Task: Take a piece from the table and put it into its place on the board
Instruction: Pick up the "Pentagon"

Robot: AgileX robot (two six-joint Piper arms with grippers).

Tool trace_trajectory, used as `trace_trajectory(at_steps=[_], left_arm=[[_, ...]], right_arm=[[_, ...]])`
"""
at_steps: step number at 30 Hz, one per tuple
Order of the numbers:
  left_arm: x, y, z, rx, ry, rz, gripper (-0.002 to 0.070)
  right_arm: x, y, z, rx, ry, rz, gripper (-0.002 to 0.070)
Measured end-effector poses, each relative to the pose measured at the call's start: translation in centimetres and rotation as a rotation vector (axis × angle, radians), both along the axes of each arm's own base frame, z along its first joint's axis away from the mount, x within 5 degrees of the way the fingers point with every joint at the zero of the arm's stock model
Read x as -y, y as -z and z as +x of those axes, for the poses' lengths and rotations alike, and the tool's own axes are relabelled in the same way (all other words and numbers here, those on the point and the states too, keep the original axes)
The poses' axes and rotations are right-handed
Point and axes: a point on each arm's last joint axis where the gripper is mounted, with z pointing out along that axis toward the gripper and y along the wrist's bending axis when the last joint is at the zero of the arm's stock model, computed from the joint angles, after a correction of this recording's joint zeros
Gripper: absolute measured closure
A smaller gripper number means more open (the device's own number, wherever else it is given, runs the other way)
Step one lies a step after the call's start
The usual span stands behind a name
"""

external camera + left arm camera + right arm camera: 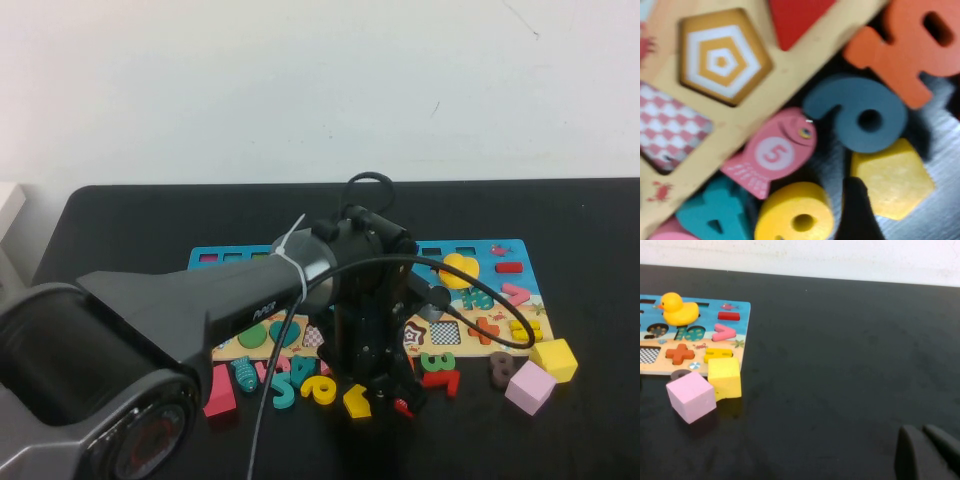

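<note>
The piece, a small flat yellow pentagon point(892, 180), lies on the black table point(600, 220) just in front of the board point(500, 250); it also shows in the high view point(357, 400). My left gripper point(385, 395) hangs low over it. In the left wrist view the gripper point(920, 210) is open, with one dark finger point(855, 212) beside the pentagon and the other out of frame. The board's pentagon recess point(720, 60), with orange and white rings, is empty. My right gripper point(925, 452) is shut and empty over bare table, away from the board point(735, 305).
Loose pieces crowd the pentagon: a blue number point(860, 117), a pink fish marked 5 point(772, 152), a yellow curved number point(795, 215), a teal 4 point(715, 215), an orange piece point(910, 50). A yellow cube point(553, 359), pink cube point(529, 386) and yellow duck point(460, 270) are at the board's right end.
</note>
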Motion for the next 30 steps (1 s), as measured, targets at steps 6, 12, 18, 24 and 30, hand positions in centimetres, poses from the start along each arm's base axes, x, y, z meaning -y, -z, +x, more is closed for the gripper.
trace_trajectory(at_steps=[6,12,18,24,30], left_arm=[[0.1,0.1,-0.1,-0.009,0.007,-0.008,0.0282],[0.2,0.2,0.2,0.015,0.011,-0.023,0.0282],[0.2,1.5,0.3,0.009,0.026,0.005,0.0282],[0.2,1.9,0.4,0.005,0.029,0.015,0.0283],[0.2,1.9,0.4,0.006,0.029,0.016,0.0314]], right_arm=[[0.0,0.0,0.0,0.0,0.0,0.0,0.0657],[0.0,0.0,0.0,0.0,0.0,0.0,0.0657],[0.0,0.0,0.0,0.0,0.0,0.0,0.0657],[0.0,0.0,0.0,0.0,0.0,0.0,0.0657],[0.0,0.0,0.0,0.0,0.0,0.0,0.0657]])
